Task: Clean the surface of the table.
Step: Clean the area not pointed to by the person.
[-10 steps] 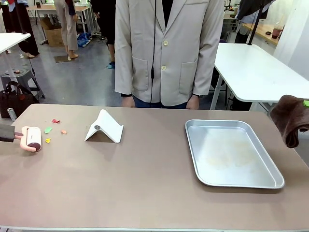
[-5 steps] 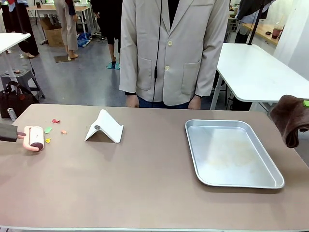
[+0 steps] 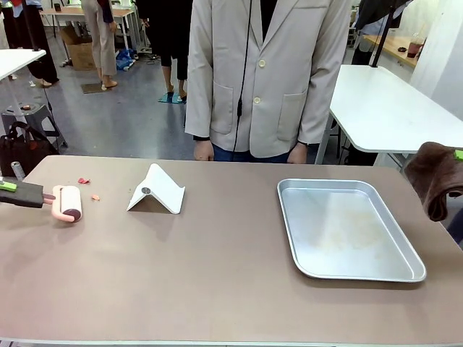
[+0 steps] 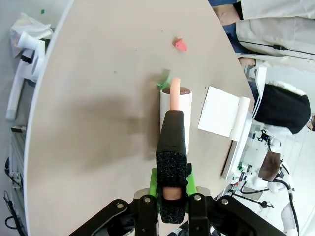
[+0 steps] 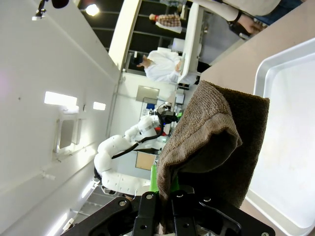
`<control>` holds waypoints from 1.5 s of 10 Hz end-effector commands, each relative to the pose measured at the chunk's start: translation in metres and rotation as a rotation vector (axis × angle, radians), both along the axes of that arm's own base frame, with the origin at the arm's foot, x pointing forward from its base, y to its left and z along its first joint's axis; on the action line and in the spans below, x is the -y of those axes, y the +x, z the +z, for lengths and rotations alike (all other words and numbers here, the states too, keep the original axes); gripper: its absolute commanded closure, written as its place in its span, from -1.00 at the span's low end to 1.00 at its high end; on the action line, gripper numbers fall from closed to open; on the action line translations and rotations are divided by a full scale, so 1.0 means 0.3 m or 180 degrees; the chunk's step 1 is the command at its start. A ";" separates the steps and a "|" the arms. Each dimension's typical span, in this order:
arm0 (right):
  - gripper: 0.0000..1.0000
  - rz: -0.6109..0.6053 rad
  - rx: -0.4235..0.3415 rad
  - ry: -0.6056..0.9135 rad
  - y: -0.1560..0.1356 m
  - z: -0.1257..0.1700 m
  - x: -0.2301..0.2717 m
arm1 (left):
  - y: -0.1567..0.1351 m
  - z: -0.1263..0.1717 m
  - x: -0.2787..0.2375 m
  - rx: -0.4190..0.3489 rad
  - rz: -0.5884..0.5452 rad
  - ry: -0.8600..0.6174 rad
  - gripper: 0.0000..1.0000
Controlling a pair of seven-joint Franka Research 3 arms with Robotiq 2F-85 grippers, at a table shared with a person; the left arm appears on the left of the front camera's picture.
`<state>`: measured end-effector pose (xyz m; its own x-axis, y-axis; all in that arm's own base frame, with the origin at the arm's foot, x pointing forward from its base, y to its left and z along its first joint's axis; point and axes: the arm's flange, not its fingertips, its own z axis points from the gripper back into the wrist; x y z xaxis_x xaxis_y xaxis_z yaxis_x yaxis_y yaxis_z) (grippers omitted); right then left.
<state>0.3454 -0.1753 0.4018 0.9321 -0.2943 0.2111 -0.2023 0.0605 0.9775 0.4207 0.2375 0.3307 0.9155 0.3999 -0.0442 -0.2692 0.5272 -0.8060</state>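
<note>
table [image 3: 217,289]: taupe top, we see it running the full width of the front view; everything below sits on it
left gripper [image 4: 172,189]: low over the table's left edge, clamped on the roller's black foam handle [image 4: 172,142]; we see green pads pinching it from both sides
roller [image 3: 69,204]: pink frame, white drum lying on the table near the left end, crosswise to the handle
scraps: red one [image 3: 84,181] and orange one [image 3: 95,196] just beyond the roller, apart from it; in the left wrist view we see a green one [image 4: 165,81] touching the drum's far end
stand [image 3: 160,189]: white folded wedge, left of centre, well right of the scraps
tray [image 3: 362,276]: silver, right half of the table, faint smears on its floor
right gripper [image 5: 167,196]: raised off the table's right edge, closed on the cloth
cloth [image 3: 434,179]: brown, hangs bunched from the fingers, beside the tray, not touching it
person [image 3: 268,72]: beige jacket, at the far edge, hands down at their sides
</note>
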 end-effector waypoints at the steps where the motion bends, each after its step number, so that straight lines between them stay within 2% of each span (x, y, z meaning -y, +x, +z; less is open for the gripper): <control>1: 0.86 0.0012 0.0030 0.0029 -0.008 0.011 0.003 | 0.051 -0.043 0.033 -0.0192 0.0019 0.0075 0.55; 5: 0.86 0.0012 0.0030 0.0029 -0.008 0.011 0.003 | 0.164 -0.045 0.120 -0.0346 -0.0203 0.0057 0.55; 9: 0.86 0.0012 0.0030 0.0029 -0.008 0.011 0.003 | 0.243 -0.032 0.168 -0.0360 -0.0247 0.0004 0.55; 12: 0.86 0.0012 0.0030 0.0029 -0.008 0.011 0.003 | 0.221 0.019 0.153 -0.0160 -0.0264 -0.0084 0.55; 15: 0.86 0.0012 0.0030 0.0029 -0.008 0.011 0.003 | 0.126 0.135 0.066 0.0219 -0.0231 -0.0232 0.55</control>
<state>0.3453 -0.1753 0.4018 0.9322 -0.2943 0.2109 -0.2022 0.0600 0.9775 0.4743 0.2137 0.3602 0.9416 0.3320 -0.0570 -0.2317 0.5154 -0.8250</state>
